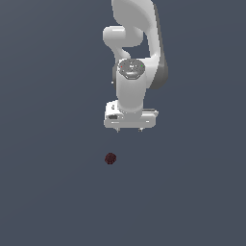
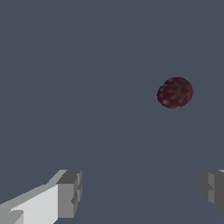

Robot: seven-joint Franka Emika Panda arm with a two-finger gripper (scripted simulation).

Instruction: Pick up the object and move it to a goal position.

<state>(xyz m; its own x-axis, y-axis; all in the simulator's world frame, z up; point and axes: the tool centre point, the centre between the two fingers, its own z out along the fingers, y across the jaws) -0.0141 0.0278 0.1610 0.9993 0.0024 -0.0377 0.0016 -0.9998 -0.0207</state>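
Note:
The object point(image 1: 110, 158) is a small dark maroon roundish lump lying alone on the grey floor, a little toward the exterior view's left of the arm's hand. In the wrist view the object point(image 2: 175, 92) lies well ahead of the fingertips, nearer the line of one finger than the other. My gripper point(image 1: 129, 129) hangs above the floor, apart from the object and toward the exterior view's right of it. Its two grey fingers point(image 2: 69, 194) stand wide apart with nothing between them, so my gripper point(image 2: 141, 192) is open.
The white arm point(image 1: 134, 57) rises from the gripper toward the top of the exterior view. A plain dark grey floor point(image 1: 48, 192) lies all around.

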